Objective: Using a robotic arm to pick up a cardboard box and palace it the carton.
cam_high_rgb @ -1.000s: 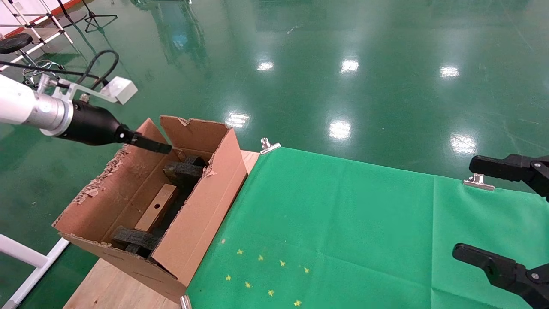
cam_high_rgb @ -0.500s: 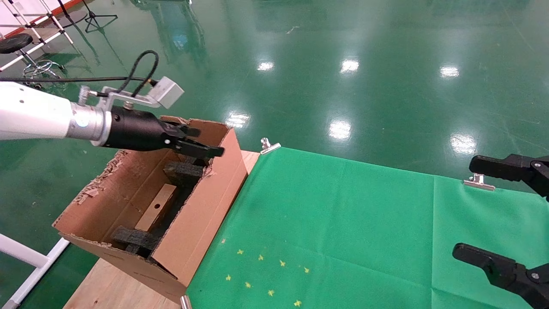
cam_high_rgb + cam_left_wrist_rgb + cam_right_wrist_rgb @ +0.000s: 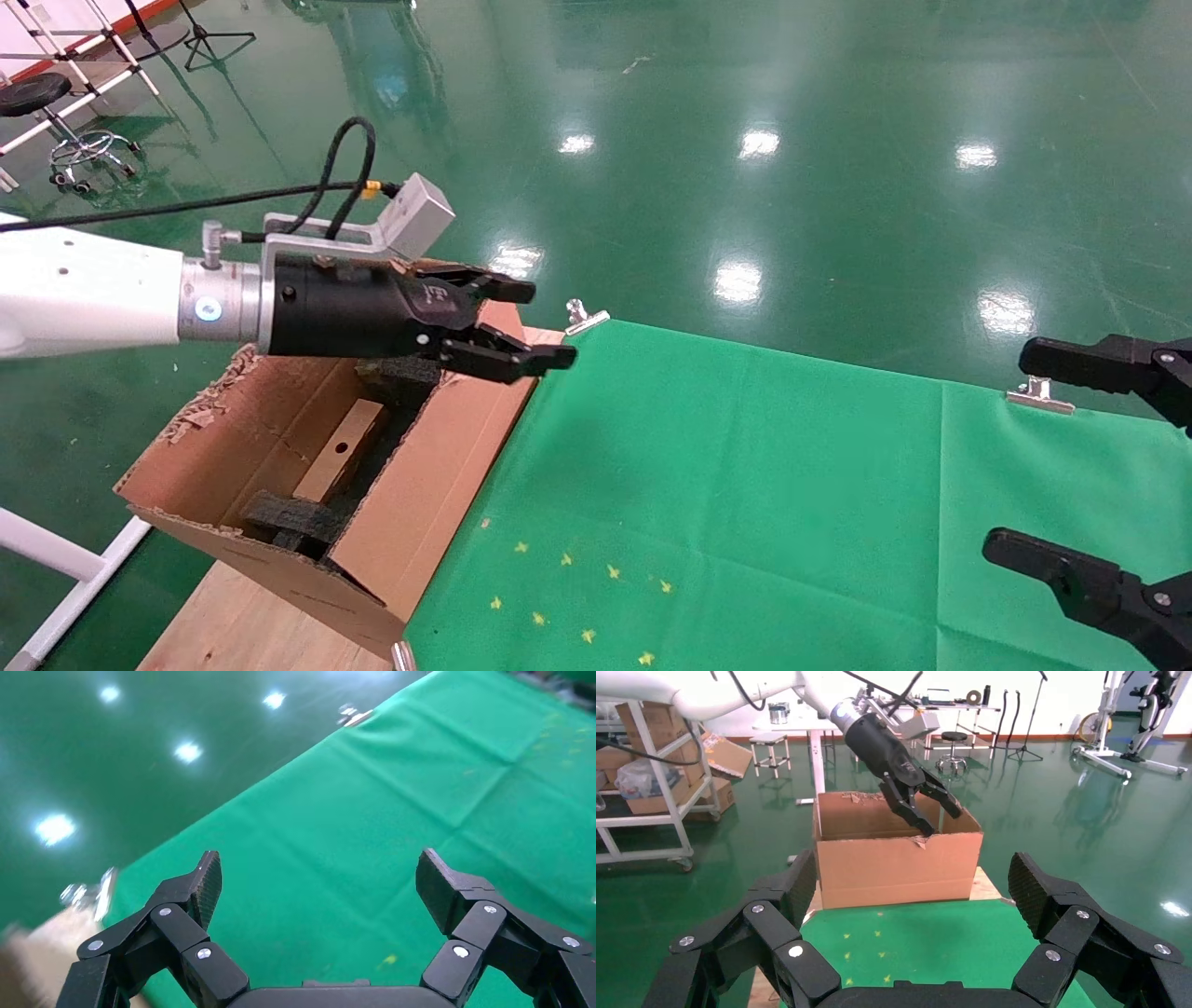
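The cardboard box (image 3: 340, 451), narrow, brown and with a round hole, lies inside the carton (image 3: 438, 475) between black foam blocks (image 3: 293, 518). The carton (image 3: 898, 860) stands on the table's left end with ragged flaps. My left gripper (image 3: 551, 322) on the white robotic arm (image 3: 88, 294) hovers open and empty above the carton's far right corner, over the edge of the green cloth (image 3: 393, 790). In its own view the left gripper (image 3: 320, 874) holds nothing. My right gripper (image 3: 1006, 452) is parked open at the table's right edge, and its own view shows the right gripper (image 3: 912, 881) empty.
A green cloth (image 3: 745, 485) covers most of the wooden table (image 3: 251, 624), held by metal clips (image 3: 585, 317) (image 3: 1038, 396). Yellow star marks (image 3: 577, 596) dot the cloth near the front. Glossy green floor surrounds the table; stands and a stool (image 3: 37, 93) are far left.
My left gripper swept rightward from the carton's far left flap, across the carton, to above its right wall and the cloth's edge. The cardboard box stayed in the carton. The right arm held still.
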`<state>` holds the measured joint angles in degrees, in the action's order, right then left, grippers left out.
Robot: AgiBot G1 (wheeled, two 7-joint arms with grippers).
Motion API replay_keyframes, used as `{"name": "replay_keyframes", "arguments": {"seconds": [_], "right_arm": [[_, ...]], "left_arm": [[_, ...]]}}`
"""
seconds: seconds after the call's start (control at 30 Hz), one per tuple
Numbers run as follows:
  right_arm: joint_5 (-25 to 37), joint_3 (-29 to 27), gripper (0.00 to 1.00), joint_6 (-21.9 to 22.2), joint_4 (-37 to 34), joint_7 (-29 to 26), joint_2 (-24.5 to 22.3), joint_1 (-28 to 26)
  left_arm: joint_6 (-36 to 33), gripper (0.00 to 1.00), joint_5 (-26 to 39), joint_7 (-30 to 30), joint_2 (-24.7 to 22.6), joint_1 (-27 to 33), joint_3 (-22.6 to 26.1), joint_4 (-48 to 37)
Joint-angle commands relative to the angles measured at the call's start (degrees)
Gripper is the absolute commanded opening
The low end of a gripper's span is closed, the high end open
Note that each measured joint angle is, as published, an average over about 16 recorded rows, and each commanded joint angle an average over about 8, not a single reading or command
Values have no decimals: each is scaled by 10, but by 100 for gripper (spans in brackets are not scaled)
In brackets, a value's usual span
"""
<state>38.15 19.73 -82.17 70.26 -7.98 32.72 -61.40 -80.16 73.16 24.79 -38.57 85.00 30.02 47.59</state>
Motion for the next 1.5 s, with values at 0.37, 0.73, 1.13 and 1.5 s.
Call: {"name": "replay_keyframes", "arguments": {"seconds": [0.37, 0.73, 1.13, 1.5], "right_arm": [[0, 0, 100, 0, 0, 0, 0, 0], [0, 0, 100, 0, 0, 0, 0, 0], [0, 0, 100, 0, 0, 0, 0, 0], [0, 0, 100, 0, 0, 0, 0, 0]], "left_arm": [[-24, 100, -134, -60, 15, -100, -60, 111], [-45, 100, -256, -115, 29, -192, -115, 213], [-60, 100, -336, -147, 38, -251, -150, 279], [-57, 100, -323, -143, 37, -241, -144, 267]]}}
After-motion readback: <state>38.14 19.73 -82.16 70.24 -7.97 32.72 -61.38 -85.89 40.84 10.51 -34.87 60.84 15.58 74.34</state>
